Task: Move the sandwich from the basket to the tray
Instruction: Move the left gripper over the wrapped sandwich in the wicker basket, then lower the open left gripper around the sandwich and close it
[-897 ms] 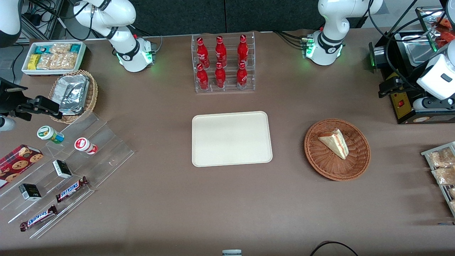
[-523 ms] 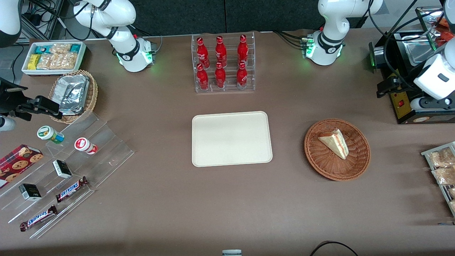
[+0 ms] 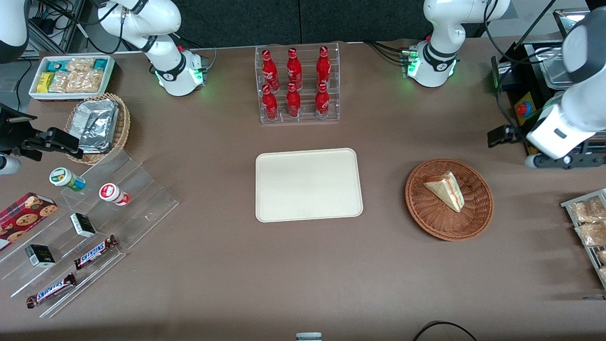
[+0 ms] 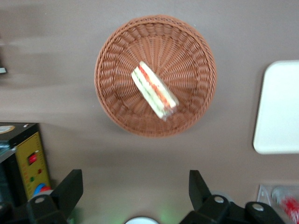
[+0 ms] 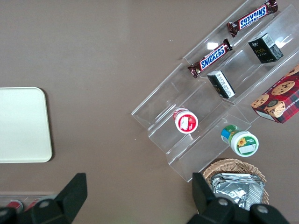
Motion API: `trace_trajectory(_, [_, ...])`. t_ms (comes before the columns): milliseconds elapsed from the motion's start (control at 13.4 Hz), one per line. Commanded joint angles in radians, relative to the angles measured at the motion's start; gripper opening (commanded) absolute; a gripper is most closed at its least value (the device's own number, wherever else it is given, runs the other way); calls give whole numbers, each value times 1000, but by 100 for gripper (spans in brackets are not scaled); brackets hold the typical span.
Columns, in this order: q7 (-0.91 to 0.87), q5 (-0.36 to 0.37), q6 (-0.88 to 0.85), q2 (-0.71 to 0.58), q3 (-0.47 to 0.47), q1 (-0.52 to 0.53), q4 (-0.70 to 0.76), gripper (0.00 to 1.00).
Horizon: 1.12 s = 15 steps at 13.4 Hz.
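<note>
**Inspector:** Brown counter (image 3: 331,265), matte and flat, carries every item. Centre holds a flat cream rectangular tray (image 3: 308,185) with rounded corners and a low rim, nothing on it.

**Clerk:** And the sandwich?

**Inspector:** A small triangular wedge of white bread with red-orange and green filling (image 3: 445,190) lies inside the round reddish-brown woven wicker basket (image 3: 428,218), which sits beside the tray toward the working arm's end, well apart from it.

**Clerk:** End effector position?

**Inspector:** The left arm's end effector (image 4: 135,191) hangs above bare counter beside the basket, farther from the front camera than the sandwich. Its two dark fingers (image 4: 70,189) are spread wide, holding nothing, clear of basket and sandwich.

**Clerk:** Anything else?

**Inspector:** A clear acrylic rack of red bottles (image 3: 296,85) stands farther from the front camera than the tray.
</note>
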Motion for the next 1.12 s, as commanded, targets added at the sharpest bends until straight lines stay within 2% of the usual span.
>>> trace_trajectory(0, [-151, 12, 128, -24, -4, -1, -116, 100])
trace_trajectory(224, [-352, 12, 302, -16, -24, -9, -226, 100])
trace_trajectory(374, [-425, 11, 430, -11, -36, -10, -301, 100])
trace_trajectory(598, [-543, 1, 543, 48, -47, -32, -335, 100])
trace_trajectory(1046, [-592, 11, 673, 95, -76, -32, -414, 100])
